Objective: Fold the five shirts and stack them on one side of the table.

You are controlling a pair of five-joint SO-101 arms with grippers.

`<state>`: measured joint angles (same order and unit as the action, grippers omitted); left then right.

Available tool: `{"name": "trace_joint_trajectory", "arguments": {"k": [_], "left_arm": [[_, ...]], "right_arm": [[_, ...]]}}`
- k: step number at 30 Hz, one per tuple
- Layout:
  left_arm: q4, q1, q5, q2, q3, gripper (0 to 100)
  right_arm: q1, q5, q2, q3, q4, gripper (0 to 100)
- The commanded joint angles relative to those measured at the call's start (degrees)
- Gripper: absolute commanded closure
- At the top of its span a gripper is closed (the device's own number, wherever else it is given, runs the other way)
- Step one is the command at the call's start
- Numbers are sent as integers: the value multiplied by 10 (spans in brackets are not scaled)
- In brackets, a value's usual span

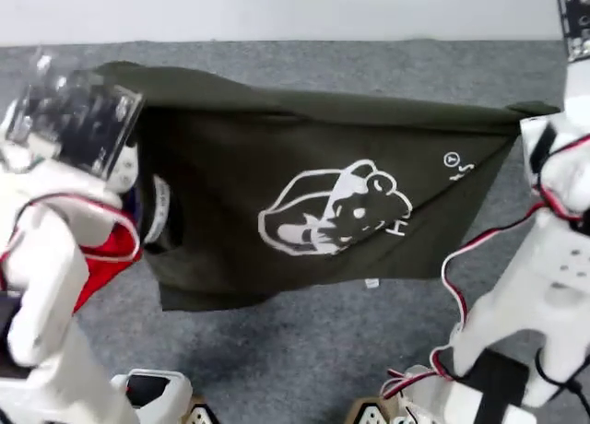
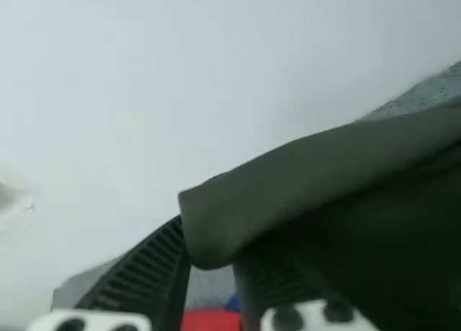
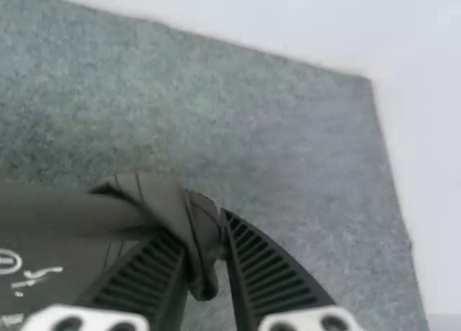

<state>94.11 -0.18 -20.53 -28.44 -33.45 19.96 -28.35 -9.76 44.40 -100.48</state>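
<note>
The shirt (image 1: 277,138) is being stretched over the counter (image 1: 277,369), likely for laying flat; 2 corners are being pinched by fingers (image 2: 140,277) of the left gripper (image 2: 212,263) and right gripper (image 3: 203,263).

Unreadable: white lettering (image 1: 461,171) and a circled mark (image 1: 451,159) on the dark olive fabric shirt (image 1: 240,184), beside the jaws of the right gripper (image 3: 205,252)

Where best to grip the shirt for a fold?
At the two ends of its taut upper edge, each from its outer side. The shirt hangs flat between them; left hand and right hand pinch there already.
</note>
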Motion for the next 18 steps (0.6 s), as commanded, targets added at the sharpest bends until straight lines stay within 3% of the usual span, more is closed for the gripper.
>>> {"name": "trace_joint_trajectory", "arguments": {"k": [1, 7, 13, 18], "left_arm": [[-33, -21, -5, 17, -33, 984], [-76, -55, 18, 39, -66, 984], [3, -30, 22, 40, -70, 984], [44, -5, 23, 40, -66, 984]], "right_arm": [[-1, -5, 20, 17, -24, 989], [-11, -7, 36, -54, -23, 989], [-32, -17, 34, -131, -24, 989], [-60, 20, 16, -134, -24, 989]]}}
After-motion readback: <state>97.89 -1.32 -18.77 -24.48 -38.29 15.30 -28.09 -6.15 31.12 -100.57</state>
